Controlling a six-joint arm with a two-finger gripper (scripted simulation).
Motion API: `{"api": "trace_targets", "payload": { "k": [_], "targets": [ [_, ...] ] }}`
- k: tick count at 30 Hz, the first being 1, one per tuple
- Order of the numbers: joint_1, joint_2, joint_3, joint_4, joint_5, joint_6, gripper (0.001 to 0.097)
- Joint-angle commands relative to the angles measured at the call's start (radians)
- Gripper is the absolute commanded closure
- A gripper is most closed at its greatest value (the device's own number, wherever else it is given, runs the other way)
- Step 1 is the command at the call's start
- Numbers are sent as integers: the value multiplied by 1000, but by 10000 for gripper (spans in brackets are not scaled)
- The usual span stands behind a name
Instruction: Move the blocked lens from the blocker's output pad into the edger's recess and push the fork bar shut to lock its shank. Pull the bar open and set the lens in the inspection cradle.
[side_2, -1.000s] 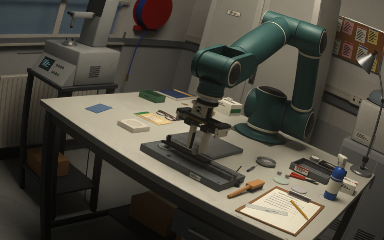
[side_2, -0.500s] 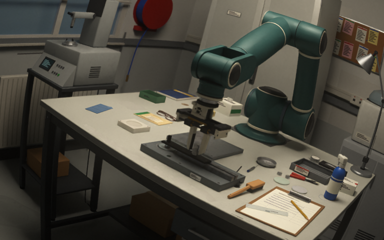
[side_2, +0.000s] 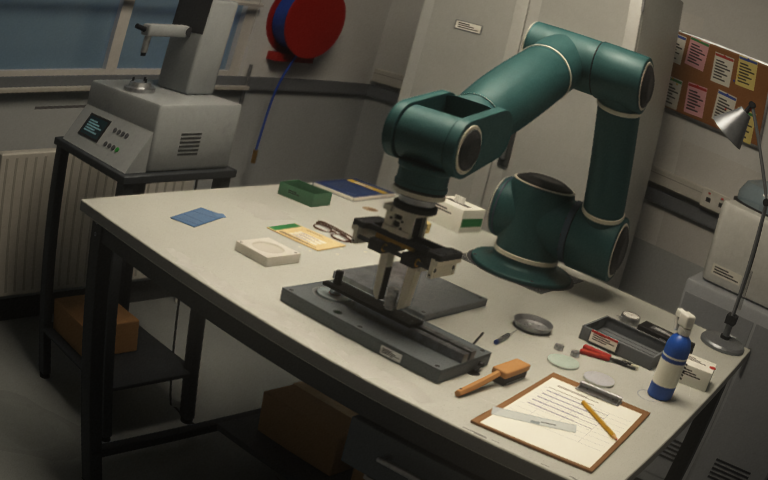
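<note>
My gripper [side_2: 396, 303] points straight down over the middle of the dark grey edger base [side_2: 385, 328], its fingertips at the black fork bar [side_2: 374, 303] that runs lengthwise along the base. A round recess [side_2: 327, 292] shows at the far left end of the base, with the lens's upright shank in it. The white inspection cradle [side_2: 267, 251], with a shallow round dish, lies on the table to the left and holds nothing. The lens is seated in the recess. The gripper is partly closed and empty.
The grey blocker machine [side_2: 153, 113] stands on a side cart beyond the table's far left corner. A brush [side_2: 494, 376], clipboard [side_2: 560, 420], tool tray [side_2: 626, 338] and spray bottle [side_2: 671, 362] crowd the right end. Glasses [side_2: 333, 230] and a green box [side_2: 304, 192] lie behind.
</note>
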Motion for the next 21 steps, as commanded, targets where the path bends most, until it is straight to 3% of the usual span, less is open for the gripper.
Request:
{"api": "trace_targets", "payload": {
  "k": [1, 8, 21],
  "targets": [
    [0, -1, -1, 0, 0, 0, 566],
    [0, -1, -1, 0, 0, 0, 571],
    [0, -1, -1, 0, 0, 0, 831]
  ]
}}
